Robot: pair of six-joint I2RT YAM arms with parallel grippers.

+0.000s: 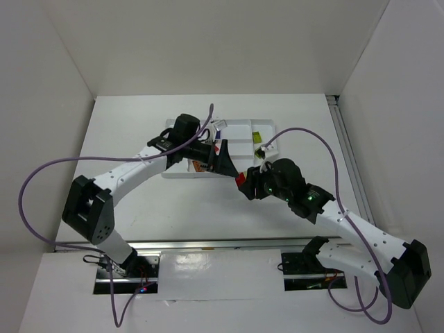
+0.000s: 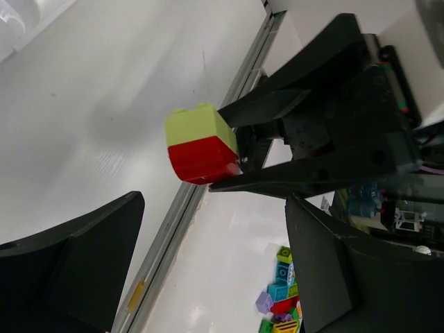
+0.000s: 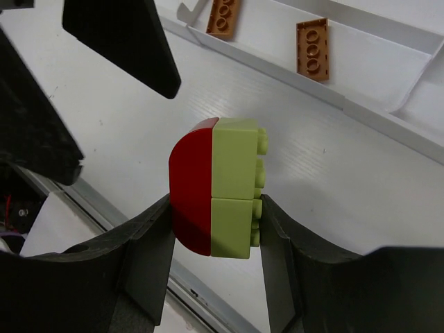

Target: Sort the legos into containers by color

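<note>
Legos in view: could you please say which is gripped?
The red and yellow-green stack, clamped in the right gripper; the orange plates lie in the tray.

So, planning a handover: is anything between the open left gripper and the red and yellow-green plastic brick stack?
Nothing visible. The red and yellow-green brick stack lies open before the left gripper; only the right gripper clamps it.

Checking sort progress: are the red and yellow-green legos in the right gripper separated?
No, the red lego is stuck flush to the yellow-green lego inside the right gripper.
</note>
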